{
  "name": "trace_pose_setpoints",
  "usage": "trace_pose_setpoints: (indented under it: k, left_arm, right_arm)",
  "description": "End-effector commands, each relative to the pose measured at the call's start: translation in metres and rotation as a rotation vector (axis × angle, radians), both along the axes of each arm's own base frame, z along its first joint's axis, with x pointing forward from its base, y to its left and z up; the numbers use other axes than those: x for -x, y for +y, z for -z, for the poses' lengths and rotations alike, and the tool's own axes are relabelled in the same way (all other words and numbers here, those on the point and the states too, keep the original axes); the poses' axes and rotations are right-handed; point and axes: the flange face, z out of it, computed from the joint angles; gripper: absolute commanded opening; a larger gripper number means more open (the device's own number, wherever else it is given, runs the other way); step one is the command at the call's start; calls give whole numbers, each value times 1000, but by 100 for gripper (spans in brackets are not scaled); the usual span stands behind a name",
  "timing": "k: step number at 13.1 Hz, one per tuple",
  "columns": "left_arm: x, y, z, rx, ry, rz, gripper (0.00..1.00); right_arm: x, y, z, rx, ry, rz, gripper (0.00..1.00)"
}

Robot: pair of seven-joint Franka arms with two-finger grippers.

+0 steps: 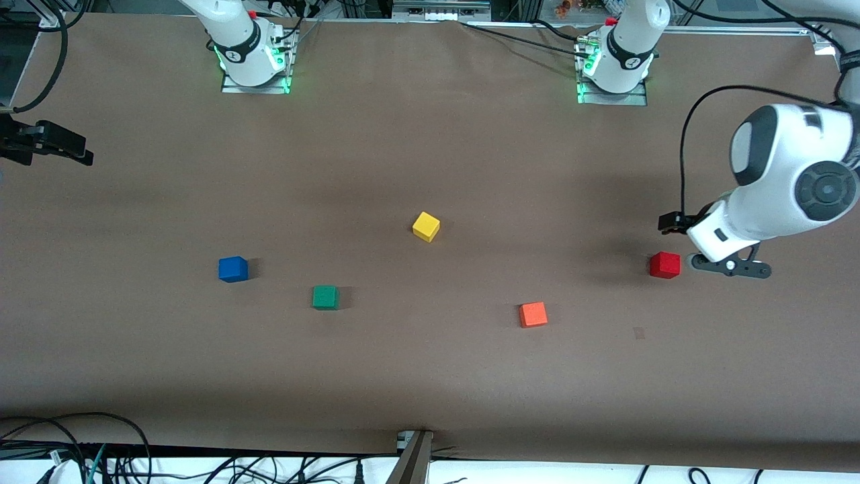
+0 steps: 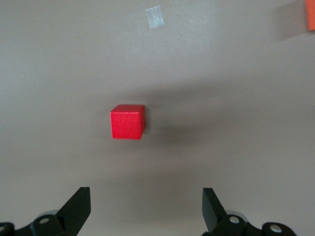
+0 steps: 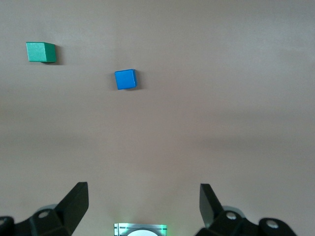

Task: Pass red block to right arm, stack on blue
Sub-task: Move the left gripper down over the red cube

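The red block sits on the brown table toward the left arm's end. My left gripper hangs well above the table beside it, open and empty. In the left wrist view the red block lies ahead of the open left gripper, apart from both fingers. The blue cube sits toward the right arm's end and also shows in the right wrist view. My right gripper is open and empty, held high near its own base, and the arm waits. It is at the left edge of the front view.
A green cube lies beside the blue one; it also shows in the right wrist view. A yellow cube sits mid-table. An orange cube lies nearer the front camera than the red block. My black right gripper juts in at the table's edge.
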Motion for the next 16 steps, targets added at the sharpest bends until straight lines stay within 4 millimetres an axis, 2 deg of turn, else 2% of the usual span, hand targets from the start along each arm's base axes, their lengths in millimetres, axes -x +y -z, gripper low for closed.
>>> trace_pose_setpoints:
  k: [1, 3, 4, 6, 8, 9, 10, 12, 16]
  left_arm:
    - [25, 4, 48, 7, -54, 111, 100]
    - [34, 12, 80, -19, -102, 159, 100]
    - [33, 13, 91, -85, -123, 253, 100]
    - [30, 37, 111, -100, -135, 247, 100]
    - [28, 41, 132, -84, -156, 243, 100]
    - [27, 42, 136, -80, -169, 239, 100]
    - [28, 51, 138, -79, -170, 223, 100]
    - [29, 40, 140, -67, -171, 228, 100]
    - [27, 36, 154, -53, -196, 219, 100]
  right_arm:
    - [-1, -3, -4, -12, -4, -11, 100]
    - [-1, -2, -4, -17, -3, -9, 100]
    - [-1, -3, -4, -18, -3, -6, 100]
    - [-4, -2, 4, -17, 11, -6, 100]
    - [-8, 0, 11, -10, 23, -7, 100]
    - [-10, 1, 15, -11, 28, -4, 100]
    - [-12, 1, 18, -10, 33, -3, 100]
    - [-15, 5, 28, -9, 53, -9, 100]
    - [-16, 7, 28, -17, 49, -10, 100]
